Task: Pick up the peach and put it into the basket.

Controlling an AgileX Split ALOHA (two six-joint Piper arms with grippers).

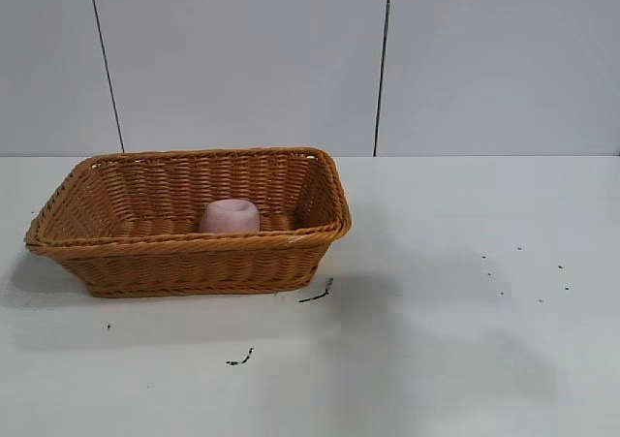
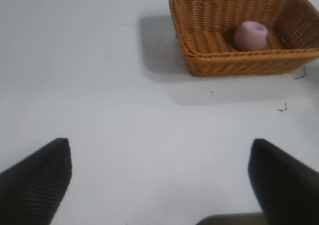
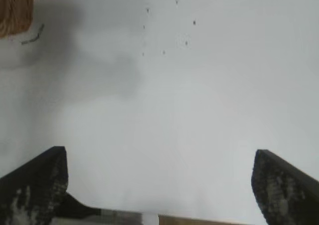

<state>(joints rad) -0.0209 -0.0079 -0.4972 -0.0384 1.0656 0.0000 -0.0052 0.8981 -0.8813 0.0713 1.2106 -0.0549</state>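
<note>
The pale pink peach point(image 1: 230, 216) lies inside the orange-brown wicker basket point(image 1: 184, 255) at the left of the table. It also shows in the left wrist view point(image 2: 250, 35), inside the basket point(image 2: 234, 64). My left gripper point(image 2: 159, 157) is open and empty over bare table, well away from the basket. My right gripper point(image 3: 158, 167) is open and empty over bare table; a corner of the basket point(image 3: 15, 10) shows far off in its view. Neither gripper shows in the exterior view.
The white table point(image 1: 446, 340) carries small dark specks at the right point(image 1: 523, 272) and dark scuff marks in front of the basket point(image 1: 317, 294). A panelled grey wall stands behind the table.
</note>
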